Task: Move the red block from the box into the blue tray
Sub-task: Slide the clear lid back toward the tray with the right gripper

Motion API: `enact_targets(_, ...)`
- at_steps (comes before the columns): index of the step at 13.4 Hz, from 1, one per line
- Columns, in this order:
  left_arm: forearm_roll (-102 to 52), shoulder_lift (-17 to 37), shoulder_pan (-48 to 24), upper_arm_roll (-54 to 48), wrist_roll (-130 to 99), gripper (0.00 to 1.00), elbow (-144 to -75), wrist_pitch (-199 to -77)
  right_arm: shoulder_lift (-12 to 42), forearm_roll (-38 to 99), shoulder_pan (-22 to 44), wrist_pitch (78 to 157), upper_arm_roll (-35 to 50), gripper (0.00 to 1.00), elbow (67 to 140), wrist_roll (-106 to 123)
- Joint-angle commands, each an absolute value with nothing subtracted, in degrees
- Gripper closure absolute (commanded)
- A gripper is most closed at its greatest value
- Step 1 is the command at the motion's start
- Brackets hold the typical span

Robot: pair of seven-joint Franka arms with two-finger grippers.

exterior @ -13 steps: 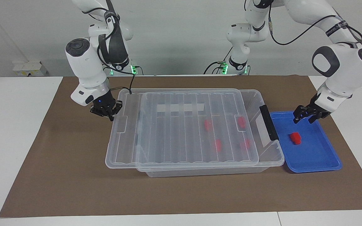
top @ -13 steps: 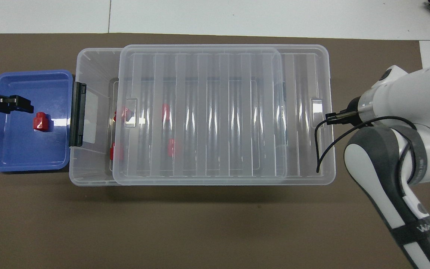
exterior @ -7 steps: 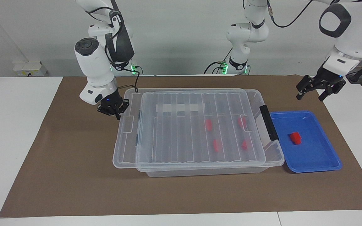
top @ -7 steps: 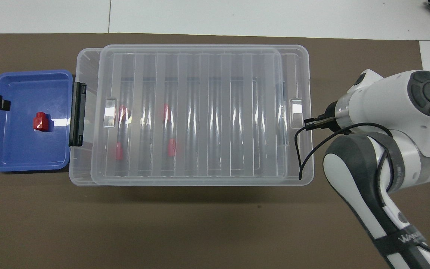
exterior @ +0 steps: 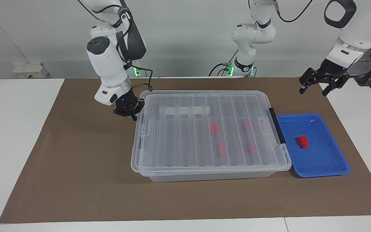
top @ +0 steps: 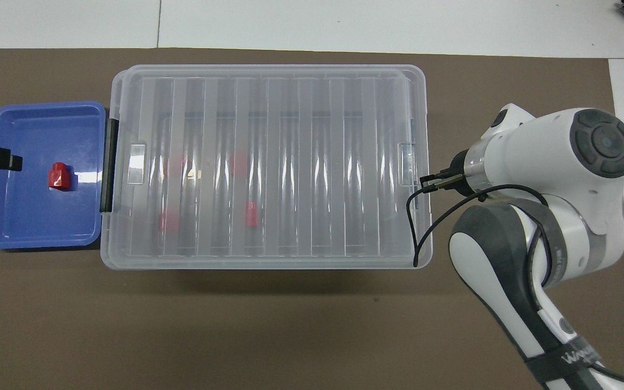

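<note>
One red block [exterior: 303, 141] [top: 61, 176] lies in the blue tray [exterior: 320, 164] [top: 41, 227], at the left arm's end of the table. Beside the tray stands the clear box [exterior: 211, 176], and its ribbed lid [exterior: 188, 135] [top: 290, 162] covers it fully. Several more red blocks [exterior: 214, 128] [top: 251, 213] show through the lid. My right gripper [exterior: 133, 116] is shut, with its tips against the lid's end at the right arm's end. Up in the air, my left gripper [exterior: 313, 92] is open and holds nothing, over the tray by its end away from the box.
A black bar handle [exterior: 277, 125] [top: 109, 165] sits on the box end next to the tray. A whitish tape strip [exterior: 184, 110] shows under the lid. The brown mat [exterior: 76, 167] spreads around the box.
The right gripper has pushed the lid toward the left arm's end until it covers the box. The left gripper opened and rose away from the tray, leaving the red block there.
</note>
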State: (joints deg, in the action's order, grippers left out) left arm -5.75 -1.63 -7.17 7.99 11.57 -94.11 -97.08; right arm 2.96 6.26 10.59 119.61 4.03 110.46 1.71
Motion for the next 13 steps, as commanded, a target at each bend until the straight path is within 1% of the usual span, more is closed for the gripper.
enact_targets(1, -4.13, -2.73, -11.23, 7.03, 9.24, 0.00, -94.13, -95.89, 1.76, 8.00, 10.72, 120.94, 4.04, 1.00, 112.06, 2.28)
enact_targets(3, -4.13, -2.90, -11.87, 6.07, 2.41, 0.00, -93.95, -95.71, 1.76, 8.00, 10.28, 120.85, 4.04, 1.00, 111.80, 2.29)
enact_targets(6, -4.13, -3.25, -11.60, 6.32, 1.58, 0.00, -94.22, -95.97, 1.41, 8.09, 9.32, 119.89, 3.61, 1.00, 111.36, 2.20)
enact_targets(8, -4.13, -3.25, -11.95, 6.42, 1.49, 0.00, -94.48, -95.89, 0.09, 8.09, 7.57, 119.18, 3.52, 1.00, 111.36, 2.11)
enact_targets(13, -4.13, -3.25, -11.25, 6.42, 1.41, 0.00, -94.66, -95.89, -3.42, 5.46, 2.82, 114.44, 3.25, 1.00, 111.45, -0.26)
